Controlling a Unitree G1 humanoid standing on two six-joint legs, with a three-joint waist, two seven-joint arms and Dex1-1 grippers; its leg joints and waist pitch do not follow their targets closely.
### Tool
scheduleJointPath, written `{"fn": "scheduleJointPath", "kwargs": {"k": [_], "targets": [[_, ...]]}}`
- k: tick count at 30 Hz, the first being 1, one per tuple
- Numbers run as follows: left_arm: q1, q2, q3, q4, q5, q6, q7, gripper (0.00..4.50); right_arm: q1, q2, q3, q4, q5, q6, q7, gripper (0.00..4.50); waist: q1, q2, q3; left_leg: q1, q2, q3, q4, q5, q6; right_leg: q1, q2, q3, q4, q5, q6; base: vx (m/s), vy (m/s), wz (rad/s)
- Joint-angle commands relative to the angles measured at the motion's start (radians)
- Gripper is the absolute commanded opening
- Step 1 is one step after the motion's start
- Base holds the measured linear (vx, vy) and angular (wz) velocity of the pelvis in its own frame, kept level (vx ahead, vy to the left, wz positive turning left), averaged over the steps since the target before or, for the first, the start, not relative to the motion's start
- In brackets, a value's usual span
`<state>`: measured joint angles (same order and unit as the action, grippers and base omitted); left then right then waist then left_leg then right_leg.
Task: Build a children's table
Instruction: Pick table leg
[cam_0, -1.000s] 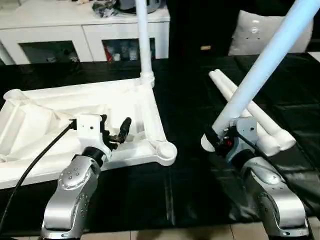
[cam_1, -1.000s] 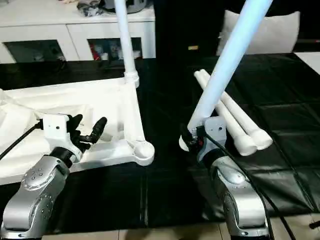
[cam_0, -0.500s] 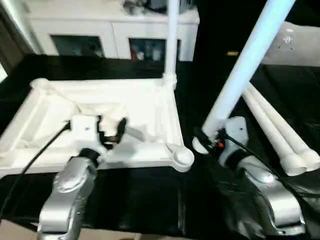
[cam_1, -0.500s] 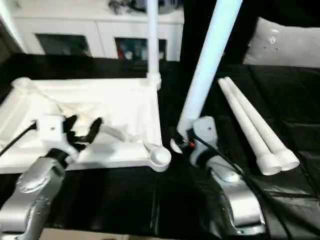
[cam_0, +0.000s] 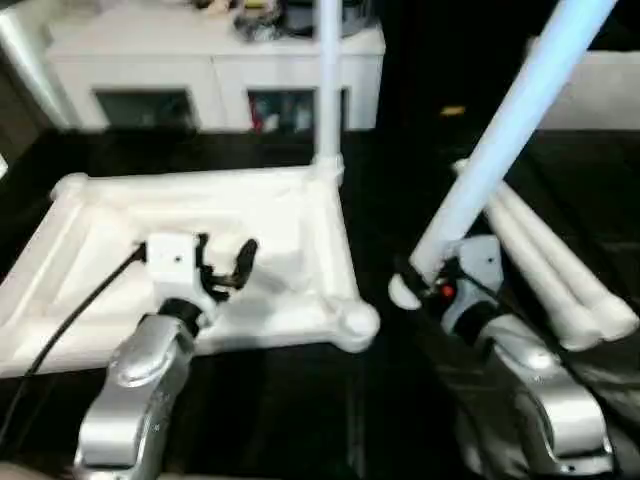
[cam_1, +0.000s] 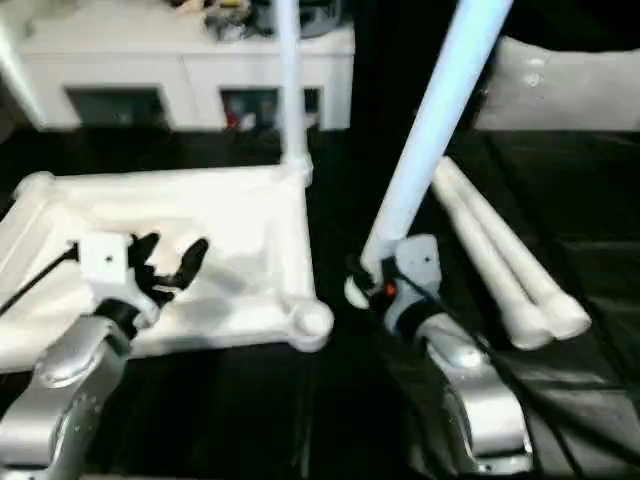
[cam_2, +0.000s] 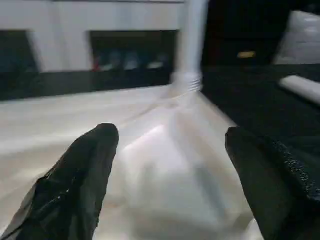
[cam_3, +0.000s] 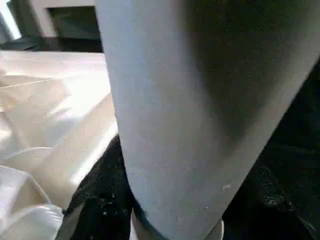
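The tabletop (cam_0: 200, 250) lies upside down on the black table (cam_0: 380, 200), ribbed underside up. One leg (cam_0: 327, 80) stands upright in the far corner socket, beyond the left pincer.

Left pincer (cam_0: 222, 262): open and empty, its fingers (cam_2: 80, 175) spread apart over the tabletop's hollow, inside the near rim. The empty near corner socket (cam_0: 358, 322) lies just to its right.

Right pincer (cam_0: 428, 285): closed on the lower end of a second leg (cam_0: 500, 140), which slants up and away from it. The leg's bottom end (cam_0: 403, 292) hangs just beside the pincer, apart from the near corner socket, which lies a short way to the pincer's left.

Two further legs (cam_0: 560, 290) lie side by side on the table, just right of the right pincer.

A white cabinet (cam_0: 200, 70) stands beyond the table.
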<state>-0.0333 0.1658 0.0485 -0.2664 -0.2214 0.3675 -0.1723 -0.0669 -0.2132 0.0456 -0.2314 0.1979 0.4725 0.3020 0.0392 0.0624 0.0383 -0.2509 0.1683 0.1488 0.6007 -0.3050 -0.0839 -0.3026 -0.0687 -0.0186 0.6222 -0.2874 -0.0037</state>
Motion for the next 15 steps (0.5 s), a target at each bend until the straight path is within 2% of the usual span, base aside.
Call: {"fn": "scheduleJointPath", "kwargs": {"k": [1, 2, 3, 4, 5, 6, 7, 8, 9, 10, 11, 12, 13, 14, 15], "targets": [[-0.005, 0.000, -0.009, -0.008, 0.001, 0.009, -0.008, 3.89, 0.004, -0.007, -0.006, -0.021, -0.014, -0.013, 0.002, 1.90, 0.013, -0.028, -0.051, -0.100, -0.044, 0.003, -0.027, 0.010, 0.137, 0.115, -0.048, 0.077, -0.086, 0.135, -0.274, 0.115, -0.021, -0.39], [-0.004, -0.001, -0.008, -0.011, 0.001, 0.010, -0.007, 3.89, 0.004, -0.007, -0.006, -0.021, -0.015, -0.016, 0.004, 1.90, 0.014, -0.020, -0.066, -0.113, -0.041, -0.008, -0.016, 0.046, 0.155, 0.129, -0.044, 0.076, -0.077, 0.154, -0.289, 0.089, -0.014, -0.10], [-0.001, -0.002, -0.007, -0.015, 0.001, 0.013, -0.006, 3.89, 0.004, -0.006, -0.008, -0.019, -0.015, -0.018, 0.008, 1.90, 0.013, -0.013, -0.072, -0.140, -0.046, -0.023, -0.003, 0.144, 0.177, 0.139, -0.023, 0.066, -0.067, 0.222, -0.287, 0.000, 0.000, 0.00], [0.001, -0.002, -0.007, -0.018, 0.001, 0.014, -0.005, 3.89, 0.004, -0.005, -0.009, -0.018, -0.014, -0.018, 0.008, 1.90, 0.011, -0.007, -0.072, -0.137, -0.044, -0.029, -0.006, 0.170, 0.181, 0.130, -0.013, 0.057, -0.060, 0.241, -0.281, 0.000, 0.000, 0.00], [0.005, -0.002, -0.005, -0.022, 0.001, 0.015, -0.004, 3.89, 0.004, -0.003, -0.009, -0.016, -0.015, -0.019, 0.009, 1.90, 0.003, 0.004, -0.072, -0.103, -0.036, -0.037, -0.019, 0.207, 0.188, 0.100, 0.010, 0.032, -0.050, 0.248, -0.270, 0.000, 0.000, 0.00], [0.007, -0.002, -0.004, -0.025, 0.000, 0.016, -0.003, 3.89, 0.004, -0.003, -0.008, -0.015, -0.016, -0.019, 0.009, 1.90, -0.001, 0.009, -0.075, -0.072, -0.027, -0.043, -0.028, 0.225, 0.199, 0.077, 0.019, 0.017, -0.042, 0.246, -0.266, 0.000, 0.000, 0.00], [0.012, -0.002, -0.002, -0.029, -0.001, 0.016, -0.001, 3.89, 0.003, -0.004, -0.007, -0.013, -0.011, -0.021, 0.011, 1.90, -0.015, 0.005, -0.074, -0.024, -0.004, -0.060, -0.036, 0.279, 0.260, 0.040, 0.023, -0.005, -0.027, 0.220, -0.257, 0.077, -0.010, 0.12], [0.015, -0.002, -0.001, -0.031, -0.001, 0.017, 0.001, 3.89, 0.003, -0.005, -0.006, -0.012, -0.008, -0.022, 0.011, 1.90, -0.018, 0.008, -0.074, -0.008, 0.003, -0.068, -0.035, 0.311, 0.300, 0.024, 0.020, -0.012, -0.019, 0.200, -0.256, 0.077, -0.010, 0.12], [0.020, -0.001, 0.001, -0.035, -0.001, 0.018, 0.003, 3.89, 0.000, -0.007, -0.003, -0.011, -0.002, -0.024, 0.017, 1.90, -0.019, 0.001, -0.073, -0.003, 0.000, -0.073, -0.027, 0.357, 0.373, 0.014, 0.012, -0.018, -0.020, 0.160, -0.249, 0.063, 0.003, 0.09], [0.024, -0.001, 0.002, -0.038, -0.001, 0.018, 0.005, 3.89, -0.002, -0.009, -0.001, -0.010, 0.002, -0.026, 0.021, 1.90, -0.007, -0.011, -0.067, -0.028, -0.024, -0.055, -0.016, 0.325, 0.402, 0.031, -0.002, -0.002, -0.036, 0.135, -0.267, 0.005, 0.074, 0.11], [0.025, -0.001, 0.003, -0.038, -0.001, 0.018, 0.005, 3.89, -0.003, -0.009, -0.002, -0.009, 0.004, -0.026, 0.022, 1.90, 0.001, -0.014, -0.066, -0.044, -0.034, -0.047, -0.014, 0.302, 0.404, 0.046, -0.007, 0.006, -0.043, 0.117, -0.277, 0.005, 0.074, 0.11], [0.029, -0.001, 0.004, -0.041, 0.000, 0.018, 0.007, 3.89, -0.007, -0.011, -0.003, -0.008, 0.009, -0.027, 0.030, 1.90, 0.011, -0.017, -0.068, -0.071, -0.043, -0.043, -0.012, 0.280, 0.401, 0.071, -0.015, 0.012, -0.054, 0.067, -0.284, -0.002, 0.068, 0.09], [0.031, -0.002, 0.004, -0.043, 0.003, 0.019, 0.007, 3.89, -0.011, -0.015, -0.003, -0.007, 0.006, -0.032, 0.042, 1.90, 0.015, -0.014, -0.075, -0.071, -0.037, -0.056, -0.004, 0.413, 0.405, 0.052, -0.007, 0.003, -0.028, 0.158, -0.266, 0.000, 0.000, 0.00], [0.032, -0.003, 0.004, -0.044, 0.005, 0.020, 0.007, 3.89, -0.013, -0.017, -0.003, -0.006, 0.005, -0.033, 0.046, 1.90, 0.013, -0.012, -0.078, -0.061, -0.029, -0.066, 0.001, 0.498, 0.410, 0.031, -0.002, -0.004, -0.013, 0.218, -0.251, 0.000, 0.000, 0.00], [0.032, -0.003, 0.004, -0.044, 0.006, 0.020, 0.007, 3.89, -0.016, -0.018, -0.005, -0.004, 0.005, -0.032, 0.048, 1.90, 0.007, -0.011, -0.084, -0.038, -0.016, -0.085, 0.013, 0.650, 0.407, 0.000, 0.001, -0.011, 0.008, 0.305, -0.215, 0.000, 0.000, 0.00]]}}
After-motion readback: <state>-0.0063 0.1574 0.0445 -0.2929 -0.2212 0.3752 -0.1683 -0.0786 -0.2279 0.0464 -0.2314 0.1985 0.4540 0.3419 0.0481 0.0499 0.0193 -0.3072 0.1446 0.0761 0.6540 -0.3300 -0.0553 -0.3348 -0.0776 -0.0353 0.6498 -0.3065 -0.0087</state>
